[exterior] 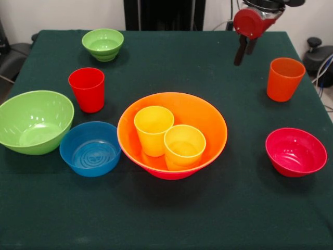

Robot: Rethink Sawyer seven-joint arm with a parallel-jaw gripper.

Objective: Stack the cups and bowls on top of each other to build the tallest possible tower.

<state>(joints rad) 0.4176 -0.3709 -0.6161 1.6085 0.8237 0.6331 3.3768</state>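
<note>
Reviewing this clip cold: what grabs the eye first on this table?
The large orange bowl at the table's centre, sitting in a pink bowl and holding two yellow cups upright side by side. Next, the big green bowl at the picture's left edge with the blue bowl beside it. The gripper hangs empty at top right, near the orange cup.

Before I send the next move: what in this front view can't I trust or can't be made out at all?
- Pink bowl under the large orange bowl: only a sliver of rim shows; the orange bowl hides the rest.
- Right yellow cup: its base is hidden by the orange bowl's wall.
- Gripper: its upper part and the arm are cut off by the top edge.
</note>
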